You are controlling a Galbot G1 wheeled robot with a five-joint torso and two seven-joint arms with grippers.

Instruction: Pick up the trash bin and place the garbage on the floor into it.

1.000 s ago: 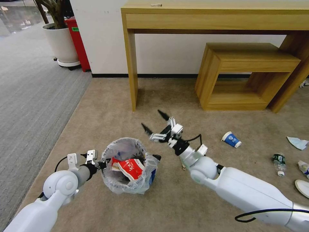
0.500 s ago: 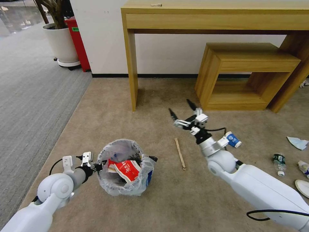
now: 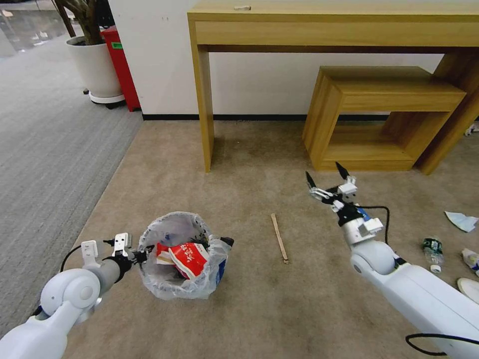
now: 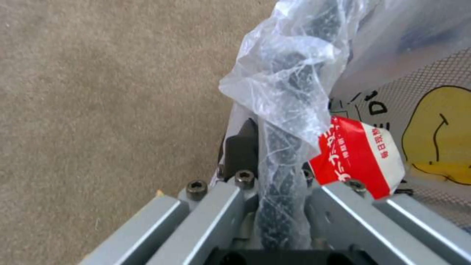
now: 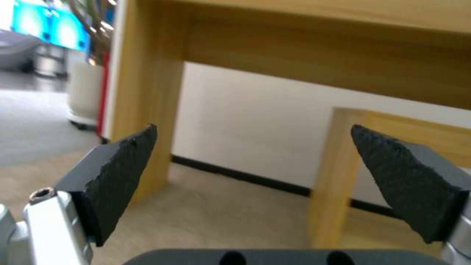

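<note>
The trash bin (image 3: 178, 271), black with a crinkly clear liner, is at the lower left over the beige floor (image 3: 249, 309). My left gripper (image 3: 141, 256) is shut on its near-left rim. In the left wrist view that gripper (image 4: 275, 158) clamps the plastic-wrapped rim (image 4: 289, 73), with a red wrapper (image 4: 358, 154) and a yellow printed face inside. More garbage lies on the floor: a wooden stick (image 3: 279, 238), a small bottle (image 3: 432, 248) and a light-blue mask (image 3: 461, 221). My right gripper (image 3: 325, 175) hovers open and empty right of the stick; the right wrist view shows it (image 5: 265, 173) spread wide.
A wooden desk (image 3: 329, 30) and a low wooden bench (image 3: 384, 112) stand against the white wall ahead. A potted plant (image 3: 95, 65) and a red bin (image 3: 119, 65) are at the back left beside grey striped carpet (image 3: 45, 164). A white slipper (image 3: 469, 289) lies at the right edge.
My right arm swung right and away from the bin, still open, uncovering the stick. My left arm drew the bin a little to the left.
</note>
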